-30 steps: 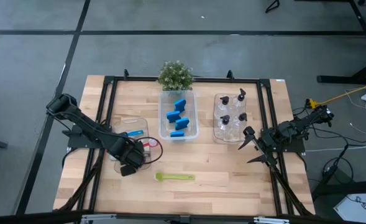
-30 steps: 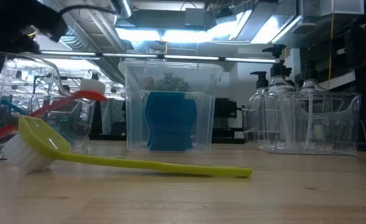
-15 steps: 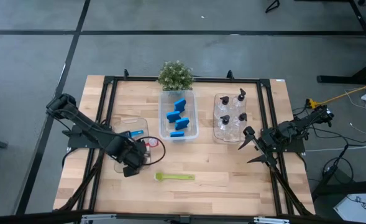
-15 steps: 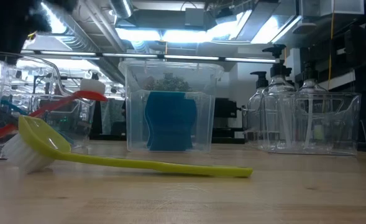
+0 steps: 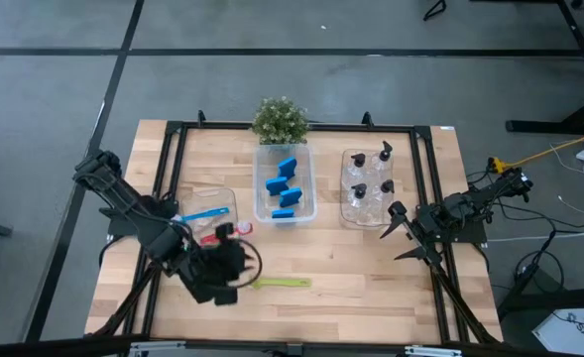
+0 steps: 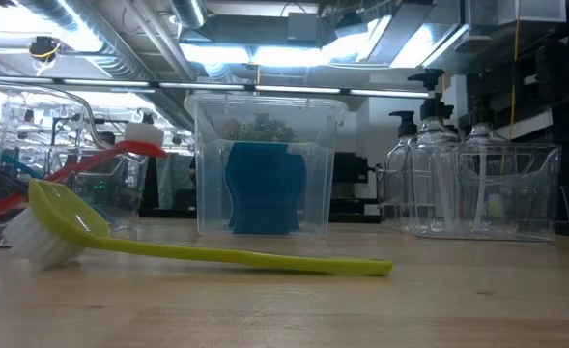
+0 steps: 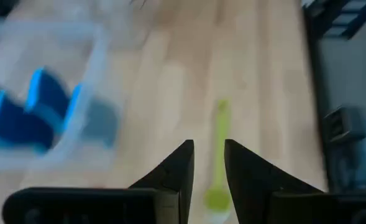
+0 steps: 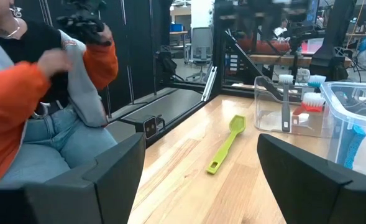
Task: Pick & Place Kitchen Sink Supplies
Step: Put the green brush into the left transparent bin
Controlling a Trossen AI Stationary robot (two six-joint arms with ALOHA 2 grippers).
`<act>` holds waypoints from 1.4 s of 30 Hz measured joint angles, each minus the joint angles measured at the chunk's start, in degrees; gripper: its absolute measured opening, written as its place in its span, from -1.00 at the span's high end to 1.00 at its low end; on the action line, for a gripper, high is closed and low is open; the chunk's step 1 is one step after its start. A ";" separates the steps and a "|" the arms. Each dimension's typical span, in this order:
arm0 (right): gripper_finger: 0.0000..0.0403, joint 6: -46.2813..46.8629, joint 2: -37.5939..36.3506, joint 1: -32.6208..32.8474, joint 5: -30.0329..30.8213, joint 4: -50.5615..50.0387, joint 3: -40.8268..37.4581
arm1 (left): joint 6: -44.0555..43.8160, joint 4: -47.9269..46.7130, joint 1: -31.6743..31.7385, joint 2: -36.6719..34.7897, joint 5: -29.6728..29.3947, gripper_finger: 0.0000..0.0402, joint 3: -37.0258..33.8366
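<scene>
I am hovering my left gripper (image 7: 207,171) over the brush end of the yellow-green brush (image 5: 280,283), which is lying flat on the bare table (image 5: 371,288), near its front edge, just in front of the brush bin (image 5: 227,201) where the red and blue brushes are already sitting. My left fingers (image 7: 173,171) are standing nearly pressed together, with only a narrow slit between them and nothing in it. I am judging the brush to be light, stiff plastic: a thin, smooth handle that is likely to slip or twist in a pinch, and a wider head with soft white bristles (image 6: 35,244) that are holding that end off the wood. I am thinking the neck just behind the head is the best place to take hold, since the handle there is sitting slightly clear of the table, so my fingers will need to spread first. The sponges (image 5: 285,188) are resting in the middle bin and the bottles (image 5: 371,183) in the bin to its right. My right gripper (image 5: 399,236) is waiting, spread wide and empty, just in front of the bottle bin.
</scene>
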 joint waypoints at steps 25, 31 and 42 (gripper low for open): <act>-0.53 -0.05 -0.01 -0.02 0.00 0.00 0.00 | 29.13 37.81 -5.22 16.70 -7.68 0.58 -0.07; -0.53 0.03 -0.01 -0.02 0.00 0.00 0.00 | 29.23 35.94 -4.81 16.70 -9.96 0.64 -0.07; -0.53 0.03 0.01 -0.02 0.00 0.00 0.00 | 27.45 32.47 -1.12 17.78 -6.74 0.81 -0.04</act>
